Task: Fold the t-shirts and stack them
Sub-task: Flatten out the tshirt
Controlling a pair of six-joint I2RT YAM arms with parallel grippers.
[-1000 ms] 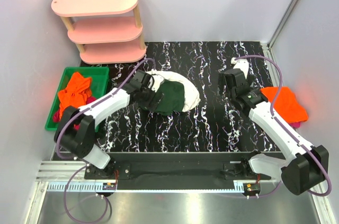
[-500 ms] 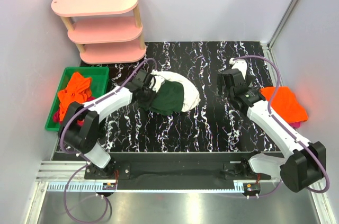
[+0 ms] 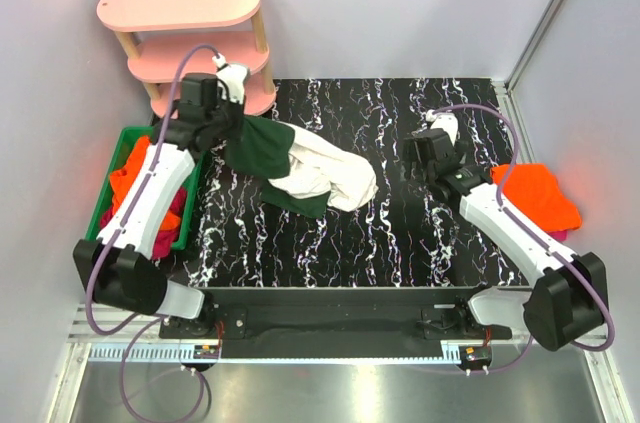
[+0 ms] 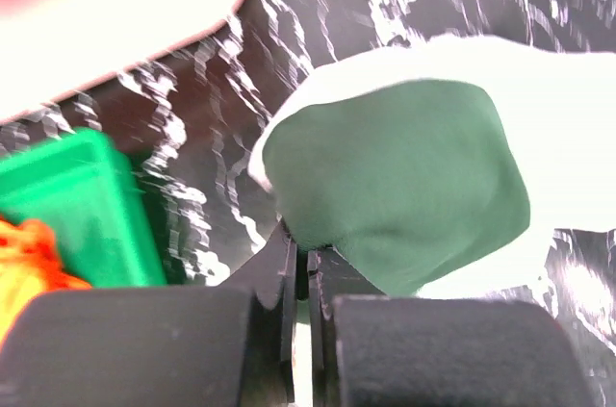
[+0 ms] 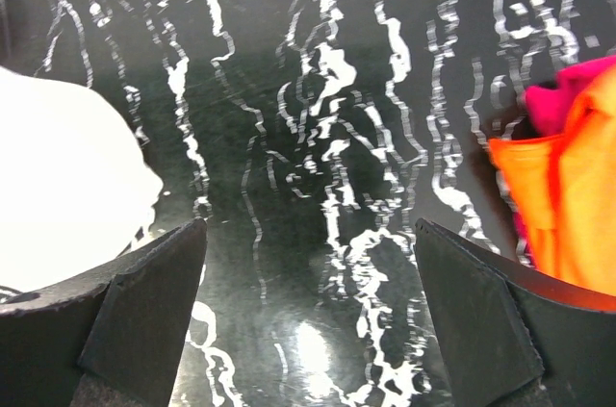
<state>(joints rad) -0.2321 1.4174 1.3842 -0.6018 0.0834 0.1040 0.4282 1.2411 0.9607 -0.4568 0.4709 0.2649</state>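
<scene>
One white t-shirt (image 3: 325,171) with dark green sleeves lies crumpled left of centre on the black marbled table (image 3: 400,243) in the overhead view. One green sleeve (image 3: 258,146) is stretched toward the upper left, pinched in the left gripper (image 4: 304,267). Its fingers are pressed together on the cloth, close to the pink shelf (image 3: 190,43). Below that, at the left edge, a green bin (image 3: 160,135) holds orange shirts (image 3: 138,169). The right gripper (image 5: 308,234), right of centre, hangs over bare table with its jaws spread wide, holding nothing. At the right edge an orange shirt (image 3: 538,193) lies on a magenta one (image 5: 577,89).
</scene>
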